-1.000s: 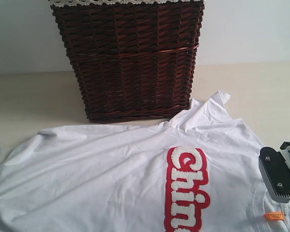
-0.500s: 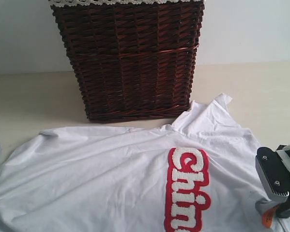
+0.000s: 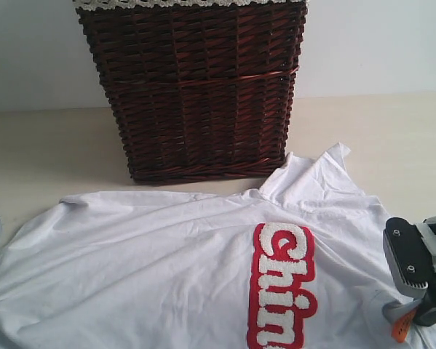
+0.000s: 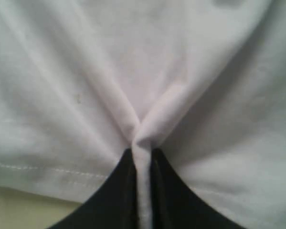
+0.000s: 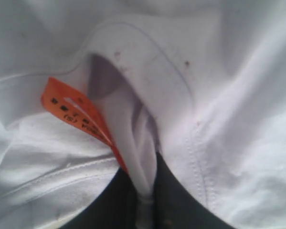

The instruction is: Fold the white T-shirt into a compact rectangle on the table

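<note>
Left fingers [image 4: 114, 200], black, press together on a pinched ridge of the white T-shirt [image 3: 152, 269] near its stitched hem. Right fingers [image 5: 174, 205] pinch the collar [image 5: 157, 81] beside an orange tag [image 5: 66, 107] with unreadable print. The soft, creased cotton lies spread on the smooth, pale surface [image 3: 43, 145] before a dark wicker basket [image 3: 196, 94]. Its fuzzy, red-outlined lettering [image 3: 283, 291] reads "Chin", cut off at the frame edge.

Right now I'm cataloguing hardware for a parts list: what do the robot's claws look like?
From outside, the right claw has a blocky black finger face edged in pale grey, with two round screw heads, and lighter grey-white parts behind it. Up close, its tips and those of the left claw are plain black, tapering to narrow points. No cables show.
</note>
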Available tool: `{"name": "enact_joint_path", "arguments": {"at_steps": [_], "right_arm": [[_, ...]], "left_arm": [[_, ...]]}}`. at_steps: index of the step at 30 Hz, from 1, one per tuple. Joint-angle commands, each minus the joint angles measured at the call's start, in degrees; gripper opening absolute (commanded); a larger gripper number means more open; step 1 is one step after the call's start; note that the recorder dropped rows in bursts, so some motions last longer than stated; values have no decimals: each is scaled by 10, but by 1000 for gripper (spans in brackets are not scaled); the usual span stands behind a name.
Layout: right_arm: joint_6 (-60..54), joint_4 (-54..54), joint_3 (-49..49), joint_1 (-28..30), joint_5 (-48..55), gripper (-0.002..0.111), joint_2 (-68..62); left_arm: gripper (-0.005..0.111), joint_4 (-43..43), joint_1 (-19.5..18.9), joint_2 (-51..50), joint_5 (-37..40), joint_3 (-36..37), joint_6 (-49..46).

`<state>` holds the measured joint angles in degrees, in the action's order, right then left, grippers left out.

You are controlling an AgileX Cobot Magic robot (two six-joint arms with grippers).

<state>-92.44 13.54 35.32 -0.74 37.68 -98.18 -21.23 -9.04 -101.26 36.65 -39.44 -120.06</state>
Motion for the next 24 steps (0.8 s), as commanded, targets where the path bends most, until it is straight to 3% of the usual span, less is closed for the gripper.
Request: {"name": "enact_joint_path", "arguments": {"at_steps": [1, 24], "right_arm": [[29, -19, -19, 0, -29, 0, -37], [88, -19, -18, 0, -51, 0, -37]], "left_arm": [[0, 10, 4, -25, -3, 21, 3], [0, 7, 4, -25, 8, 21, 3]]}}
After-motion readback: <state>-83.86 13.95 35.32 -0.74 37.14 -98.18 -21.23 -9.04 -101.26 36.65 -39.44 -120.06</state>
